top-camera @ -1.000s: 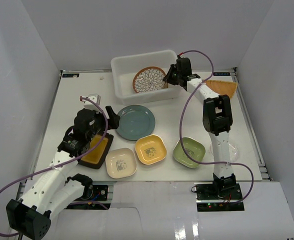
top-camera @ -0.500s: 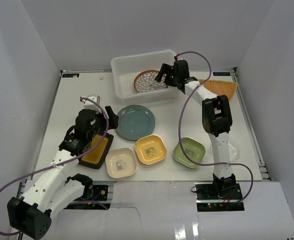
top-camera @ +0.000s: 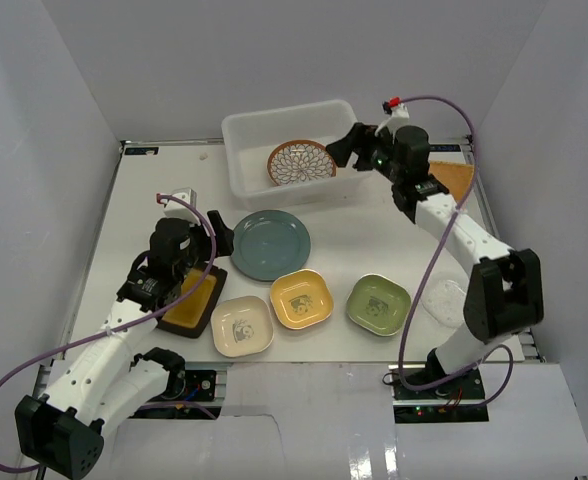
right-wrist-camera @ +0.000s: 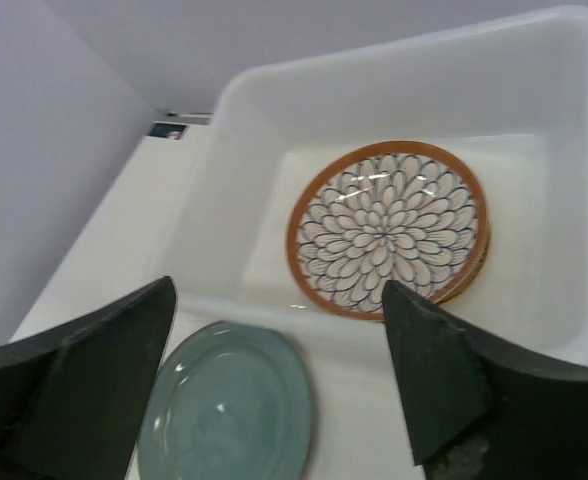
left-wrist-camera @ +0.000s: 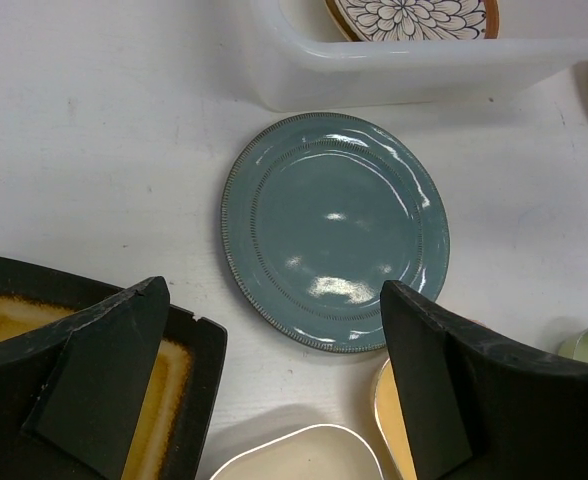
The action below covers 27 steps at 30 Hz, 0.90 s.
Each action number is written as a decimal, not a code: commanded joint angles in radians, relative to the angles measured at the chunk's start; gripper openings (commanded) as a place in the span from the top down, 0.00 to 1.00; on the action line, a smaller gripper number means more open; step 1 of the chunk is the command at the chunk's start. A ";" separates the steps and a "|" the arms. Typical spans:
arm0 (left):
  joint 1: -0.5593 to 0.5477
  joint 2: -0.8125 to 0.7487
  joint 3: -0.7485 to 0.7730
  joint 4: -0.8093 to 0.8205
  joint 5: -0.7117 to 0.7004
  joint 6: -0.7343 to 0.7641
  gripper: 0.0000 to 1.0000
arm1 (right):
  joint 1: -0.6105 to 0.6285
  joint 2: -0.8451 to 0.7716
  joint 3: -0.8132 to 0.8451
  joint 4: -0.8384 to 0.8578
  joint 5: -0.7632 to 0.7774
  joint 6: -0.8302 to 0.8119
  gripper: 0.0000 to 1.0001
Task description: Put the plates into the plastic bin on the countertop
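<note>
petal-patterned plate (top-camera: 301, 160) in plastic bin (left-wrist-camera: 424, 72), far side | teal plate (top-camera: 270, 244) on countertop (top-camera: 154, 200) just near of it | left gripper (left-wrist-camera: 269, 300), right gripper (right-wrist-camera: 276, 288) both wide open, empty | teal's prob stiff, slick, chippable, so grab the rim

Orange fan plate (top-camera: 459, 178) mostly behind right arm (top-camera: 446, 216), dark plate (top-camera: 191, 306) (near-left) partly covered

arms (top-camera: 452, 228): white links, black joints | cables (top-camera: 434, 98): purple | left end effector (left-wrist-camera: 274, 288), right end effector (right-wrist-camera: 279, 288): black
</note>
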 commanded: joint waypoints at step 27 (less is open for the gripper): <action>0.034 -0.131 -0.009 0.016 0.163 0.003 0.02 | 0.152 0.407 -0.435 0.615 -0.344 0.528 0.55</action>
